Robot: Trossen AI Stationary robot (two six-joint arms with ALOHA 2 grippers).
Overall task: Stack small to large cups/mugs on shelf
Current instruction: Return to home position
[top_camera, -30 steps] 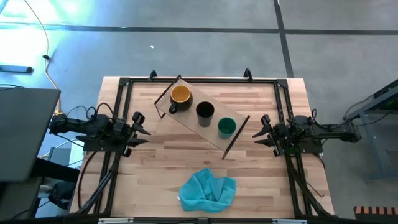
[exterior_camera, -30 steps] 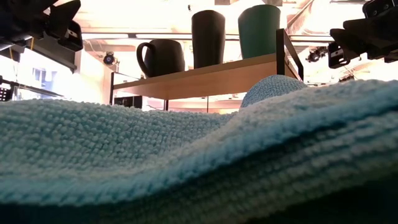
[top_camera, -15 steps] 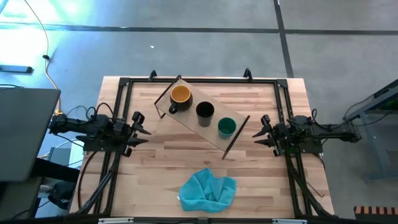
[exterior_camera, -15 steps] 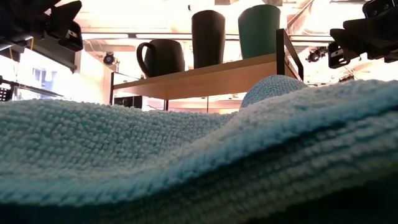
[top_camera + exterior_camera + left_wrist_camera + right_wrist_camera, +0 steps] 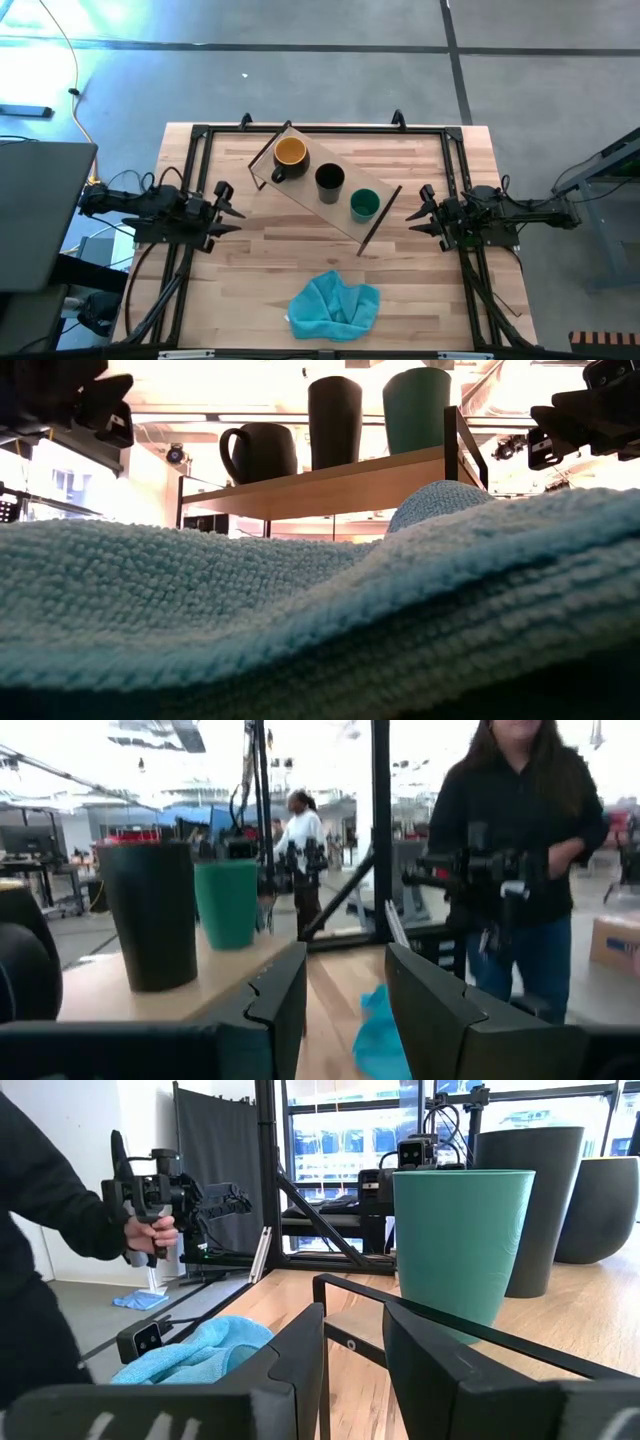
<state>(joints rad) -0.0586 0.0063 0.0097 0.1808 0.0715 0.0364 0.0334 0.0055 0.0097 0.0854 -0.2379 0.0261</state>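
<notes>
Mug (image 5: 290,153), middle cup (image 5: 330,179) and end cup (image 5: 364,204) in a row on the shelf (image 5: 320,212), cloth (image 5: 333,303) before it.

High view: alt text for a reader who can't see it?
Three cups stand in a row on a long light wooden shelf set diagonally on the striped wooden tabletop: yellow-orange mug, black cup, green cup. Left gripper and right gripper sit open at the table's sides; a crumpled teal-blue cloth lies lower in the picture.

A teal cloth (image 5: 300,620) fills the lower half of the frame. Above it the shelf (image 5: 330,482) crosses the middle, carrying a dark mug (image 5: 262,453) at left, a black cup (image 5: 335,420), then a green cup (image 5: 417,408). My left gripper (image 5: 116,406) hangs upper left, my right gripper (image 5: 547,432) upper right.
</notes>
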